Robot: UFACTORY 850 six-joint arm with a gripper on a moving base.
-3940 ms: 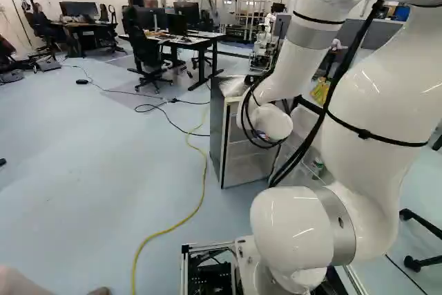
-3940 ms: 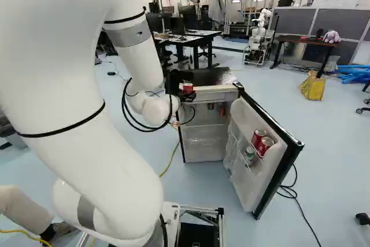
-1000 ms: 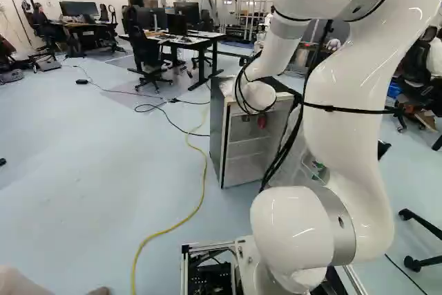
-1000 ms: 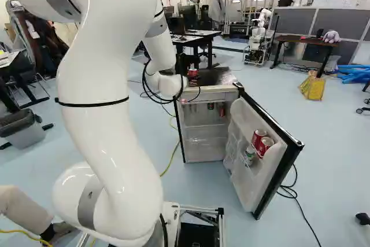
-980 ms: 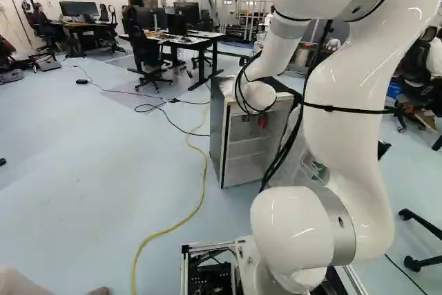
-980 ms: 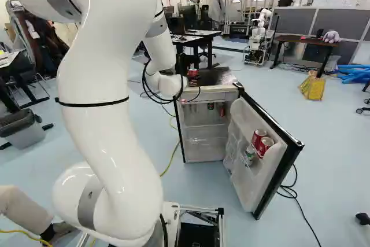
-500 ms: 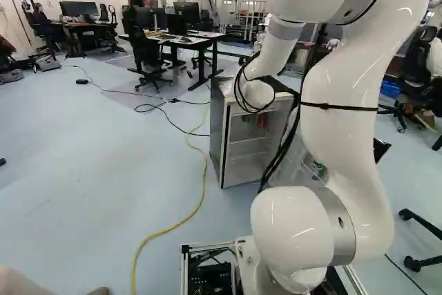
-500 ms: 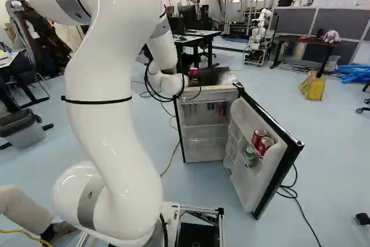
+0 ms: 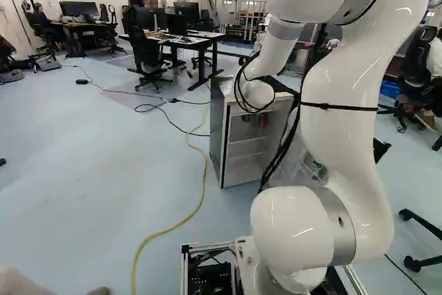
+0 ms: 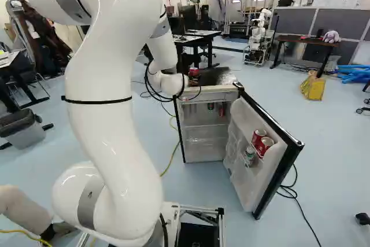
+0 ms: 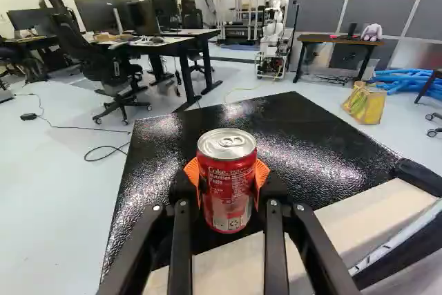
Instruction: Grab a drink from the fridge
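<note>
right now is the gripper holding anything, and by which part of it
A red can, held by its sides around mid-height between the orange pads.

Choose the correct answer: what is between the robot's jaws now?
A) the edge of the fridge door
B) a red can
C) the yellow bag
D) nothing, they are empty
B: in the wrist view the red can stands upright between the jaws, with the orange pads against it from two sides.
</note>
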